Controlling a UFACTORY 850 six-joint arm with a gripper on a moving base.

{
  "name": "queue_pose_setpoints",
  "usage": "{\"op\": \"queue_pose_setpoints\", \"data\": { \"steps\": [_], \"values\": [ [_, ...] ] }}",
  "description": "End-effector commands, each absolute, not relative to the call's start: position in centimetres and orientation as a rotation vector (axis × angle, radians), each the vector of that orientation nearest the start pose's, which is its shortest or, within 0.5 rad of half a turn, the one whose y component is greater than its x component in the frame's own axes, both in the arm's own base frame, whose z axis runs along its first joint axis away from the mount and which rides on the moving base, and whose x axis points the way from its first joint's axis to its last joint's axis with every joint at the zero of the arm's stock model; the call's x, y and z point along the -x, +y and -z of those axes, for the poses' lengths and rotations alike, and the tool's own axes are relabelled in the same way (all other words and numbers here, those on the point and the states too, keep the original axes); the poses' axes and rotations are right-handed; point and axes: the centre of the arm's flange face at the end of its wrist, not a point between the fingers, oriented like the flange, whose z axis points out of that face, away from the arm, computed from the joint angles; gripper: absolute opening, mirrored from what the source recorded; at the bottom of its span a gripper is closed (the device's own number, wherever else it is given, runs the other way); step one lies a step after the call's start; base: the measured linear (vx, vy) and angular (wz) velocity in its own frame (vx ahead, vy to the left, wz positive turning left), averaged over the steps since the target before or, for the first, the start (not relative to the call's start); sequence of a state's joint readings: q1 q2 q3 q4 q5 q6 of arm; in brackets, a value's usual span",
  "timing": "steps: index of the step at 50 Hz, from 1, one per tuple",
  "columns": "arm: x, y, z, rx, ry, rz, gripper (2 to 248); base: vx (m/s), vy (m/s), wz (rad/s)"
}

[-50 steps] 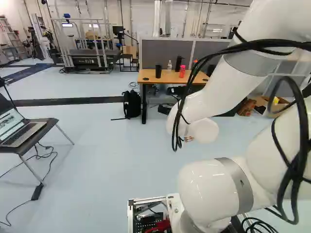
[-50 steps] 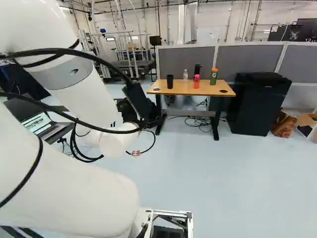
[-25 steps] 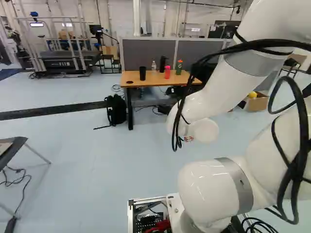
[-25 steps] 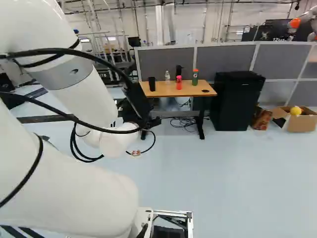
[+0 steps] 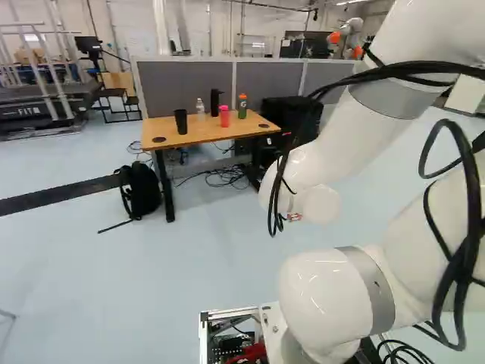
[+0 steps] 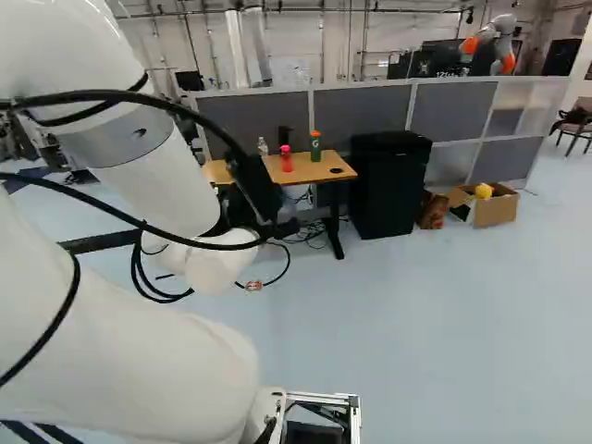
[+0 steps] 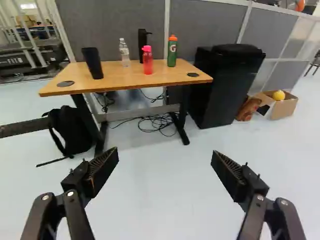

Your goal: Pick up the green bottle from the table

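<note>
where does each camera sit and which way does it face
Left base view: on the base, behind the arm and to its left, looking ahead and slightly down towards the table; the arm stands right of the middle.
Right base view: behind the arm to its right, also looking ahead and slightly down; the arm fills much of the left.
Wrist view: on the wrist, looking along the open gripper; its two fingers show.
Both base views share the table and green bottle.
</note>
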State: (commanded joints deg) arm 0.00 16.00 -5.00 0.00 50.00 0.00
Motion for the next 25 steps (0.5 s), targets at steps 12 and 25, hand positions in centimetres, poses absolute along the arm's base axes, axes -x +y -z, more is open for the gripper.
{"op": "queue_pose_setpoints", "data": {
  "steps": [12, 25],
  "values": [
    [-27.03, 0.00, -36.56, 2.558, 0.000, 1.824, 247, 0.220, -0.097, -0.340],
    [-27.03, 0.00, -36.56, 2.558, 0.000, 1.824, 247, 0.216, -0.094, -0.336]
  ]
}}
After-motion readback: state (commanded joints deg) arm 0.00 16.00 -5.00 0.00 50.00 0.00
